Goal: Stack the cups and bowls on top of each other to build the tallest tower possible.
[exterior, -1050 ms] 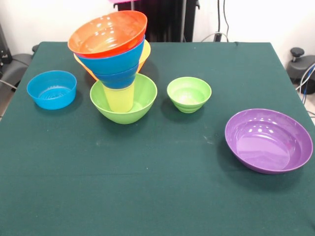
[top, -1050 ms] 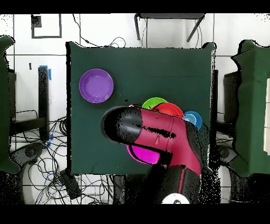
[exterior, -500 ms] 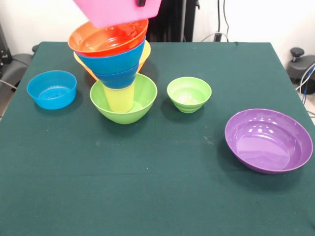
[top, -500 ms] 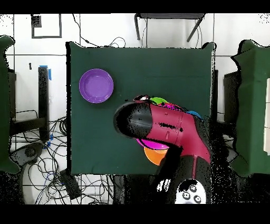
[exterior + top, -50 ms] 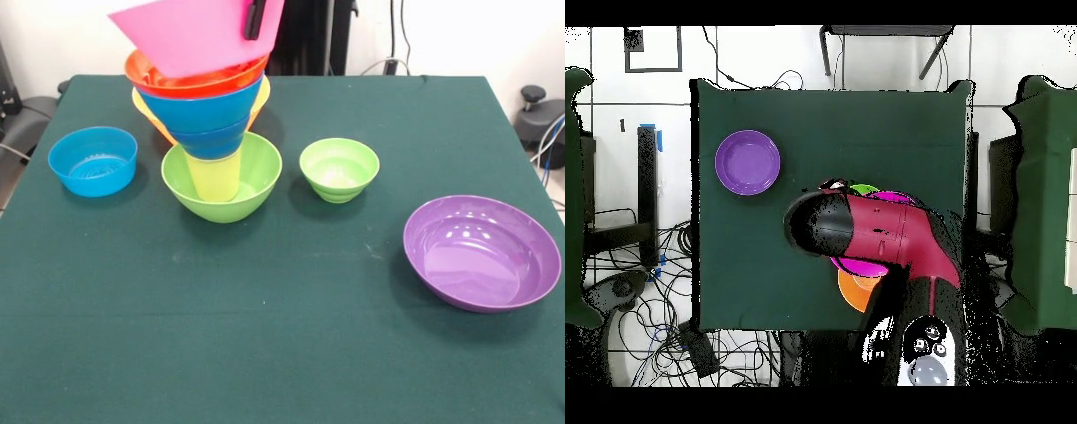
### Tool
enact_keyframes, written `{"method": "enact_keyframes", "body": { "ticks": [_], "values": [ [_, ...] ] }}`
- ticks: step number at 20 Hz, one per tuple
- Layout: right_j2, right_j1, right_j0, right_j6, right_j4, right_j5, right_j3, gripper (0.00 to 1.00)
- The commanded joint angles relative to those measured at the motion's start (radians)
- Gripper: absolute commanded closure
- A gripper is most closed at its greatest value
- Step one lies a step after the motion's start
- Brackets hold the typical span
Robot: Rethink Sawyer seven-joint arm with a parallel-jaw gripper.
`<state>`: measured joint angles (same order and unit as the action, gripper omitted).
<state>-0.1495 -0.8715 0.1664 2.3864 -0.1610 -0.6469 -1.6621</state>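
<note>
The claw [image 5: 254,19] gripped the rim of the pink bowl [image 5: 190,35], one black finger showing against its wall. Right below it stood the tower [image 5: 212,132]: a big green bowl [image 5: 243,190], the yellow cup [image 5: 213,179], blue bowls and a red-orange bowl [image 5: 194,84], with the tilted pink bowl resting in the last one, I think. Not stacked yet were the purple bowl [image 5: 481,252], small green bowl [image 5: 339,168] and light-blue bowl [image 5: 92,159], all lower and to the sides.
</note>
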Motion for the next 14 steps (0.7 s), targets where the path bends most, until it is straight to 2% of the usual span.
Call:
{"method": "enact_keyframes", "body": {
  "ticks": [1, 14],
  "values": [
    [0.146, 0.038, 0.026, -0.226, -0.108, -0.007, -0.049, 1.0],
    [0.185, 0.025, 0.059, -0.212, -0.167, -0.016, -0.051, 1.0]
  ]
}}
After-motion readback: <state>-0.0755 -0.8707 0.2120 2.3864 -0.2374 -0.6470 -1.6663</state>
